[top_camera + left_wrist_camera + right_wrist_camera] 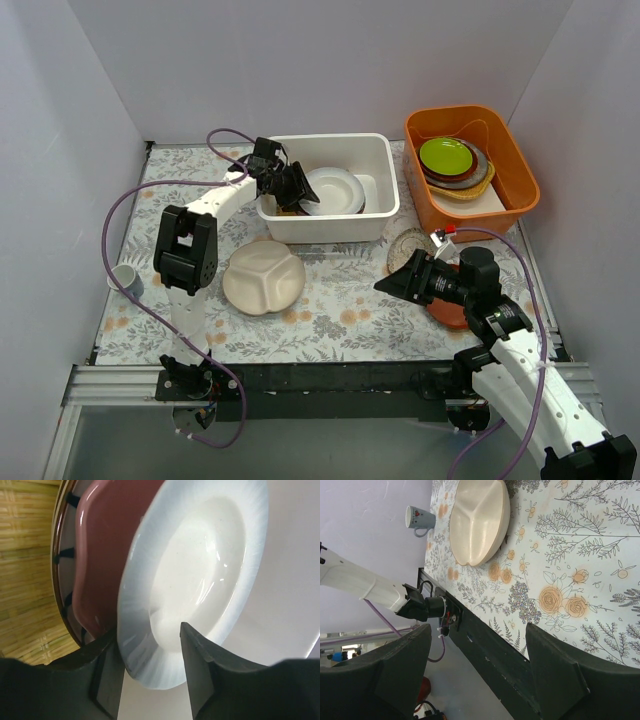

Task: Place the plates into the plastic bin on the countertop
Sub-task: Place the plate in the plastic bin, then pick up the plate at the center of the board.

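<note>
My left pincer (147, 632) looks released: jaws parted astride lower rim of glossy white plate (200, 555). Plate lies nearly flat on red-brown plate (100, 555) inside plastic bin (330, 226), upper middle of top view.

Risk: fingertip hooks rim on pull-out; plate tips or slides down hard, chips.

My right pincer (479, 630) spread, empty, over countertop (580, 555). Cream three-section plate (263, 278) waits centre-left.

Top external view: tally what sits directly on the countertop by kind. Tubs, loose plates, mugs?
Tubs: 2, the white plastic bin and the orange tub
Loose plates: 3, the cream three-section plate, the beige lacy plate and the red-brown plate, which is partly hidden
Mugs: 1, the mug
Total: 6
</note>
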Robot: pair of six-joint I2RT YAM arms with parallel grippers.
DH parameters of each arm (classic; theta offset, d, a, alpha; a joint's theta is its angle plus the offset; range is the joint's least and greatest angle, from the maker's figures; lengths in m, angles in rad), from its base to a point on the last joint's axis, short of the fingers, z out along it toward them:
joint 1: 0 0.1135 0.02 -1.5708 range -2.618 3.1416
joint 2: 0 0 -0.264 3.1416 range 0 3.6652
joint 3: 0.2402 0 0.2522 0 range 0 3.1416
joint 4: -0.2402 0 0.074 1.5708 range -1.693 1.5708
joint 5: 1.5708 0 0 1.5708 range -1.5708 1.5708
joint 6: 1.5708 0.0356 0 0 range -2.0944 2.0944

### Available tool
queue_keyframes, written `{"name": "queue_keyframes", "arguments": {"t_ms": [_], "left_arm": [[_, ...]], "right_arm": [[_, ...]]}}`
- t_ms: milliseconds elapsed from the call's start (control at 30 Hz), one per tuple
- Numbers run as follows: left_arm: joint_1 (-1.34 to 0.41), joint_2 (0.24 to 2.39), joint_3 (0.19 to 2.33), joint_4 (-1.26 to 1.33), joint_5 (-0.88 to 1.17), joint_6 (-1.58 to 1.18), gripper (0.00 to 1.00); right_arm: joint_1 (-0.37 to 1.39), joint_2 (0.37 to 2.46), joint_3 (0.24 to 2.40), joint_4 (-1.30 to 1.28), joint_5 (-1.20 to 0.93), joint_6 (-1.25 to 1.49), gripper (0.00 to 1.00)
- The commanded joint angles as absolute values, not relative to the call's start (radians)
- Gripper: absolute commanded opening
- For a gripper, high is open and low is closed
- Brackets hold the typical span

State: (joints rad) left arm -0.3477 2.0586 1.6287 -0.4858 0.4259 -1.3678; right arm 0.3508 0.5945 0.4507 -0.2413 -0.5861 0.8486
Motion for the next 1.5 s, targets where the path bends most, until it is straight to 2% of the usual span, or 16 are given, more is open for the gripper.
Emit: {"name": "queue_keyframes", "arguments": {"t_ms": [0, 200, 300, 333, 467, 633, 833, 1133, 1467], "left_arm": [[-0.339, 2.017, 1.695, -0.532, 0.400, -1.338, 0.46], [-0.339, 1.996, 1.713, -0.577, 0.345, -1.335, 0.50], [-0.339, 1.971, 1.724, -0.609, 0.292, -1.330, 0.60], [-0.339, 1.967, 1.730, -0.618, 0.278, -1.321, 0.67], [-0.339, 1.934, 1.750, -0.655, 0.215, -1.293, 0.83], [-0.339, 1.887, 1.769, -0.696, 0.147, -1.267, 0.92], [-0.342, 1.835, 1.781, -0.716, 0.126, -1.232, 0.98], [-0.354, 1.674, 1.738, -0.660, 0.247, -1.215, 0.98], [-0.471, 1.502, 1.621, -0.598, 0.301, -1.244, 0.98]], "right_arm": [[0.350, 0.577, 0.474, -0.242, -0.595, 0.834, 0.83], [0.350, 0.569, 0.477, -0.245, -0.592, 0.839, 0.83], [0.350, 0.563, 0.479, -0.249, -0.592, 0.839, 0.83], [0.350, 0.561, 0.477, -0.250, -0.591, 0.839, 0.83], [0.350, 0.557, 0.476, -0.255, -0.589, 0.841, 0.83], [0.350, 0.554, 0.474, -0.255, -0.589, 0.842, 0.83], [0.350, 0.551, 0.476, -0.258, -0.588, 0.842, 0.83], [0.350, 0.546, 0.472, -0.270, -0.581, 0.838, 0.83], [0.351, 0.537, 0.462, -0.284, -0.574, 0.835, 0.83]]}}
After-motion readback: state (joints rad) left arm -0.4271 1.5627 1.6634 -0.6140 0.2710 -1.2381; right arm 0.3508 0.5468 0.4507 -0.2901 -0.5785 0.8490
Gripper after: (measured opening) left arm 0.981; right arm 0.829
